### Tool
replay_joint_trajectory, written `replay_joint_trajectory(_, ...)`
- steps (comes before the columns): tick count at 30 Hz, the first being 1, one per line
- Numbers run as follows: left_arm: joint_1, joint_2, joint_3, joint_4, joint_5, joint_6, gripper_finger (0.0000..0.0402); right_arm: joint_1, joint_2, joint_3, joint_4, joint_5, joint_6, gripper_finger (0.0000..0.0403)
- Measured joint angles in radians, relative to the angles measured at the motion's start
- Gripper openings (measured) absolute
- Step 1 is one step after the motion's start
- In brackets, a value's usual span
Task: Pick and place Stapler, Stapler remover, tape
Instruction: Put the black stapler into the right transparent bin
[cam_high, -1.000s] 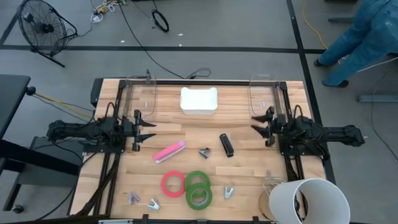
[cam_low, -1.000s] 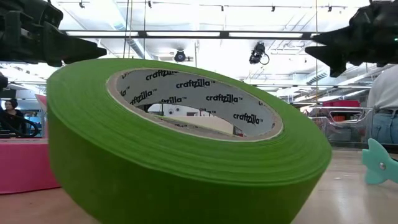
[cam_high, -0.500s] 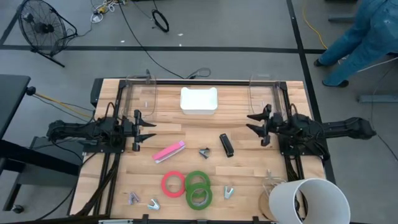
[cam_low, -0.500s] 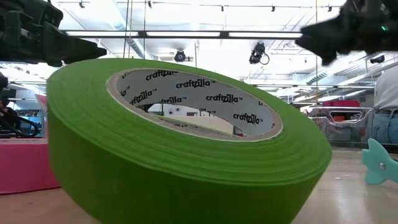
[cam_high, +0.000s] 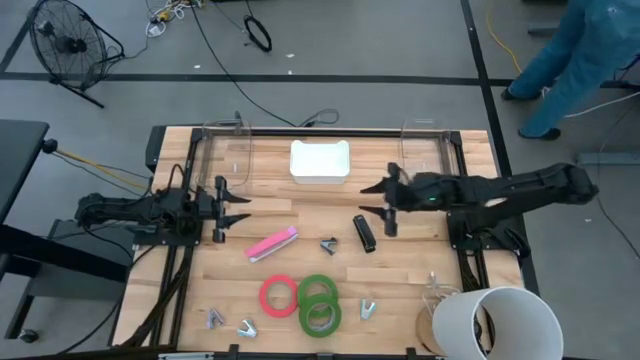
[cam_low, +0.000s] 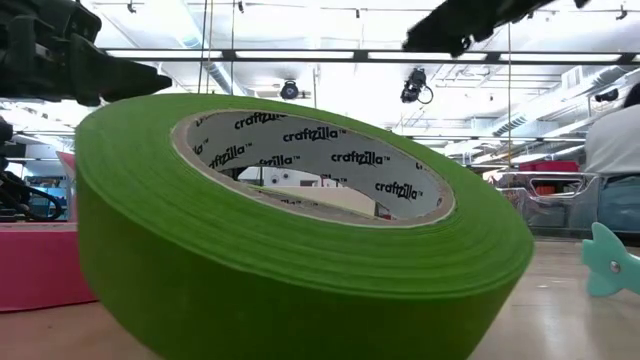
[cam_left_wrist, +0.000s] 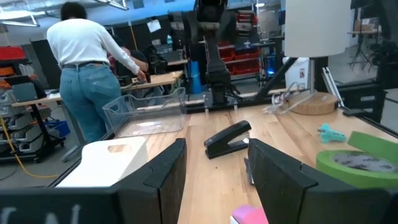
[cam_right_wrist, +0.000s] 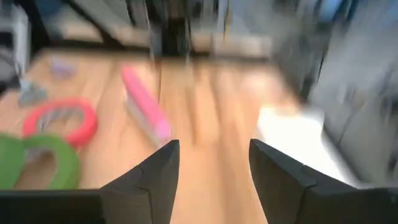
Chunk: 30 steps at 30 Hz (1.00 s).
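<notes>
High view: my right end effector (cam_high: 380, 200), fingers parted and empty, reaches over the tabletop (cam_high: 270, 290) above the black stapler (cam_high: 364, 233); my left end effector (cam_high: 232, 209) waits, parted, empty. Tape rolls (cam_high: 319, 303), pink stapler (cam_high: 272, 243) and removers lie unplaced. Low view: green tape (cam_low: 290, 240) fills frame. Nothing placed yet, I judge.

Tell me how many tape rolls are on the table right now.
3: a red-pink roll at the near-centre, one green roll touching its right side, and another green roll just nearer the table edge, overlapping the first green.

Lower green tape (cam_low: 300, 250) edge-cropped
</notes>
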<state>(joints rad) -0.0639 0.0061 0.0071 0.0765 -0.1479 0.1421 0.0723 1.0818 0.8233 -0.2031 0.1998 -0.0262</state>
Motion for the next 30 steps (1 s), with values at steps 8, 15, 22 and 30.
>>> replay_joint_trajectory(8,0.000,0.000,0.000,0.056,-0.002,0.000,0.0177,0.011,0.210,0.159,-0.461,-0.063,0.461,0.0193)
replay_joint_trajectory(15,0.000,0.000,0.000,0.117,-0.002,-0.001,0.0177,0.011,0.308,0.163,-0.470,-0.338,0.726,0.0185)
replay_joint_trajectory(22,0.000,0.000,0.000,0.128,-0.001,-0.058,0.0177,-0.005,0.375,0.163,-0.472,-0.389,0.781,0.0185)
replay_joint_trajectory(30,0.000,0.000,0.000,0.133,-0.001,-0.051,0.0177,-0.047,0.397,0.163,-0.454,-0.396,0.558,0.0185)
